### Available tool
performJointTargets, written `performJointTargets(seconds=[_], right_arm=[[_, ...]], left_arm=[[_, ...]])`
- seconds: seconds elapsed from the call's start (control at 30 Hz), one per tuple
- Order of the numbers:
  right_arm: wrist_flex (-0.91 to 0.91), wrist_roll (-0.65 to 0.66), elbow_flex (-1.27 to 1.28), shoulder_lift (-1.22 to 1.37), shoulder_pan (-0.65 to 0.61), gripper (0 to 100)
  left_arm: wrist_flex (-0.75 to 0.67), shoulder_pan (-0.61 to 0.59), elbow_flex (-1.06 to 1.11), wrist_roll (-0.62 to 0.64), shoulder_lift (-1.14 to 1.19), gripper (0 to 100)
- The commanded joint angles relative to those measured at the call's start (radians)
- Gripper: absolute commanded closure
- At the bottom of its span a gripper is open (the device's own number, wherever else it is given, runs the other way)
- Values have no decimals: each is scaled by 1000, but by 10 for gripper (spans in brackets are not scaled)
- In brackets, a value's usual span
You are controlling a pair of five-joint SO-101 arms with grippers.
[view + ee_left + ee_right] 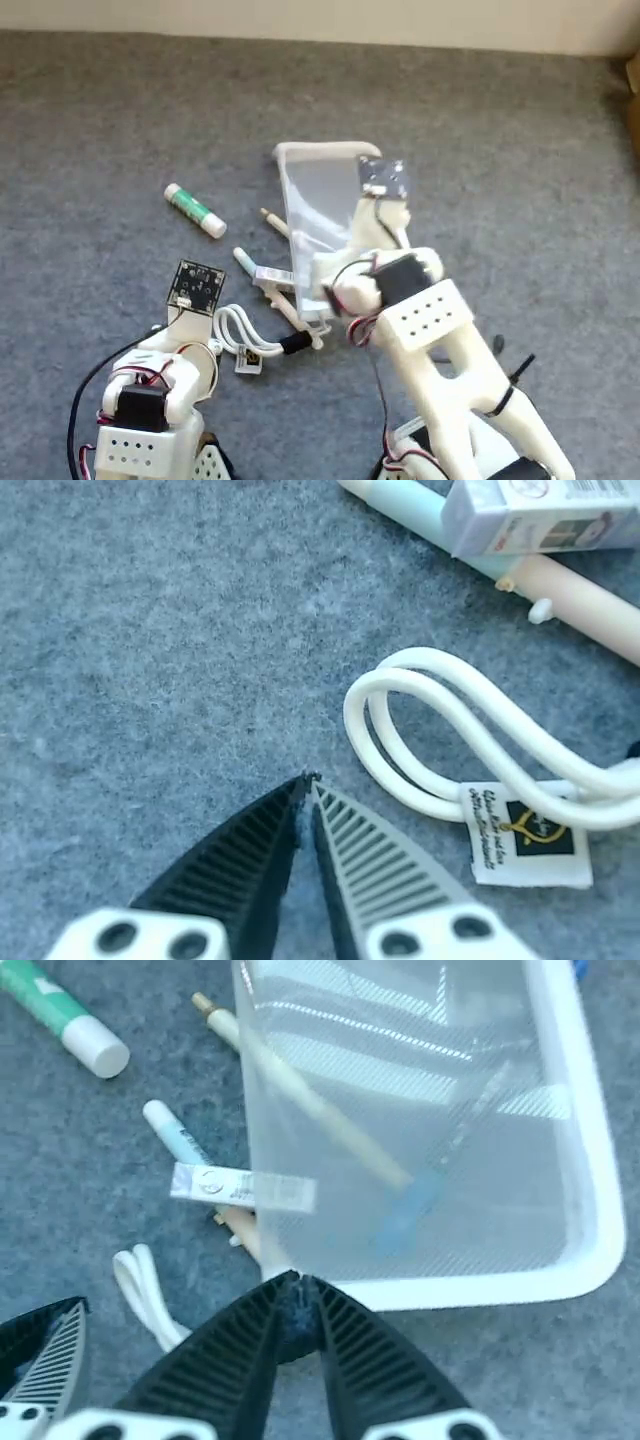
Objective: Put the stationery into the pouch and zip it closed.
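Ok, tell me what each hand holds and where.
Left hand holds nothing. Right hand holds nothing either, shut above the pouch's white rim corner.

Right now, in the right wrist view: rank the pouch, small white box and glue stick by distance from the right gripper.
1. pouch, its rim below the tips of the right gripper.
2. small white box, at the pouch's side edge.
3. glue stick, off by itself, farthest.

Grey felt surface (100,120), mesh pouch (315,195), glue stick (195,211), pens (244,261), coiled white cable (235,330)
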Motion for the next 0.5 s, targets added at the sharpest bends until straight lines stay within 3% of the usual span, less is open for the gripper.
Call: performJointTargets(seconds=[0.0,0.23,0.47], right_arm=[[2,-97,-42,5,-96,988],[2,-126,-10,8,-219,979],[-1,-298,44,8,-282,754]], left_arm=[[9,12,22,5,-8,993],[9,12,22,5,-8,993],[9,12,22,5,-8,993]])
